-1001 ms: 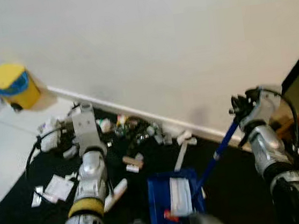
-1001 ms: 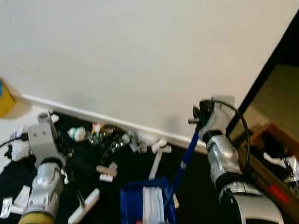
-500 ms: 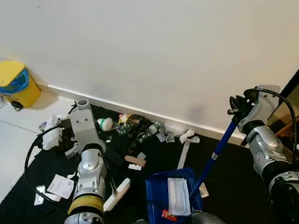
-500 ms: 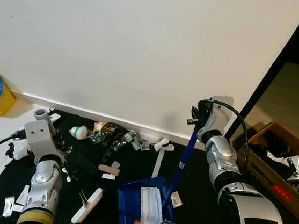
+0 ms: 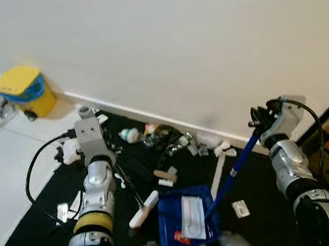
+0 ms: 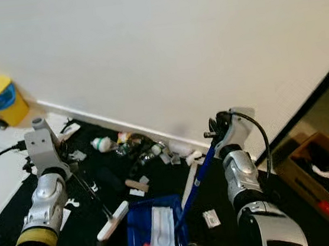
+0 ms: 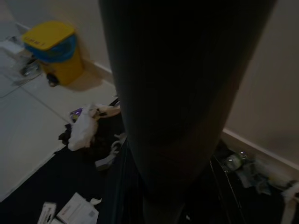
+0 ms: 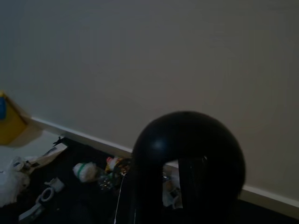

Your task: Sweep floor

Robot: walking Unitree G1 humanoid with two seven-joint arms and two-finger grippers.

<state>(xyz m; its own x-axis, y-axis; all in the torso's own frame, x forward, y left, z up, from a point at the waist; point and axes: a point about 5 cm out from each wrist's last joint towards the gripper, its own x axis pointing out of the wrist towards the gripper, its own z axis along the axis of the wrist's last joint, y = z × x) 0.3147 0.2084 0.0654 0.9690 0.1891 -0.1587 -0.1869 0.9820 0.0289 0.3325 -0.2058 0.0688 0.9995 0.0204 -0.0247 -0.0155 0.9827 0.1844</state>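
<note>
A white wall (image 5: 161, 40) runs behind a black floor mat (image 5: 38, 214) strewn with litter (image 5: 167, 143) along the baseboard. A blue dustpan (image 5: 184, 218) sits on the mat, holding scraps. The right tool (image 5: 260, 118) grips the dustpan's blue handle (image 5: 232, 171). The left tool (image 5: 106, 159) holds a thin dark broom stick (image 5: 129, 186) — its white head (image 5: 143, 209) rests just beside the dustpan. A yellow bin (image 5: 27, 91) stands well apart.

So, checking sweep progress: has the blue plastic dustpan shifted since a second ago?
Yes. The blue plastic dustpan has slid toward the robot's left: the small white tag, earlier at its edge, now lies apart from it.
</note>
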